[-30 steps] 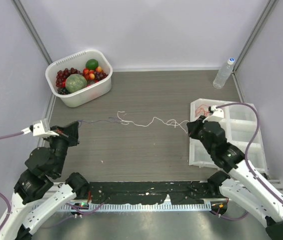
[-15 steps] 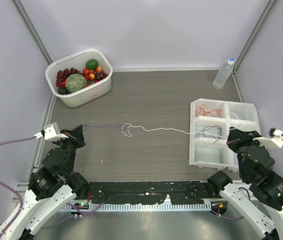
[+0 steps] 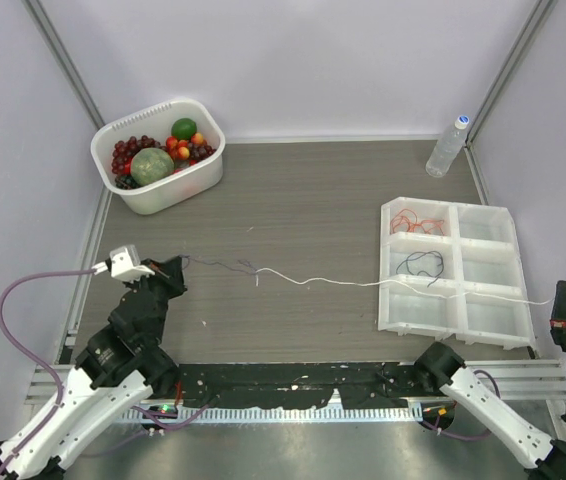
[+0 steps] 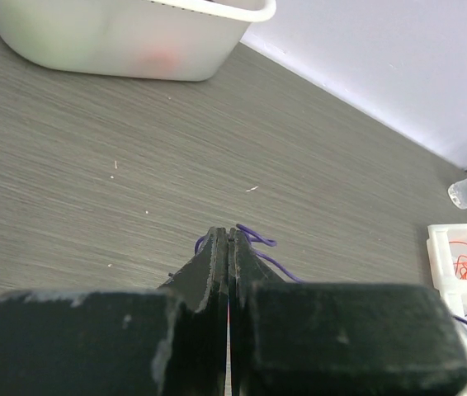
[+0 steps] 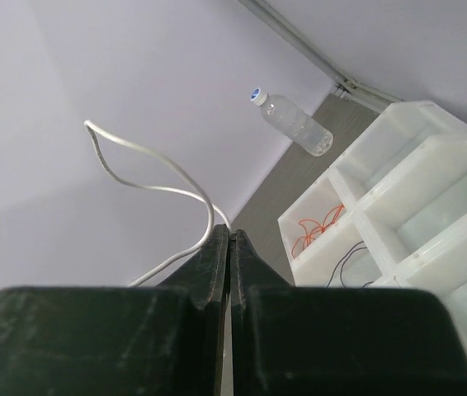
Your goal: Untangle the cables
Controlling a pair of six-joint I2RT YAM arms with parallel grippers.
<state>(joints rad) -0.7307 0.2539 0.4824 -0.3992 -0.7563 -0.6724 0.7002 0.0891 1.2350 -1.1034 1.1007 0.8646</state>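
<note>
A thin purple cable (image 3: pixel 218 265) hangs above the table, with my left gripper (image 3: pixel 176 268) shut on its left end; in the left wrist view the purple cable (image 4: pixel 260 242) loops out at the shut tips of the left gripper (image 4: pixel 230 233). A white cable (image 3: pixel 343 282) stretches from the purple one's right end across the tray to my right gripper (image 3: pixel 560 295) at the far right. The right gripper (image 5: pixel 230 233) is shut on the white cable (image 5: pixel 155 157), which curls above its tips. Where the two cables meet, I cannot tell whether they touch. An orange cable (image 3: pixel 415 222) and a dark cable (image 3: pixel 423 264) lie in tray compartments.
A white compartment tray (image 3: pixel 488 270) sits at the right. A white tub (image 3: pixel 158 190) of fruit stands at the back left. A plastic bottle (image 3: pixel 448 146) stands at the back right corner. Enclosure walls close in on the left, right and back.
My right gripper has swung far right and nearer, drawing the white cable straight over the tray. The left gripper has shifted right and nearer with the purple cable. The loops between them have pulled out.
</note>
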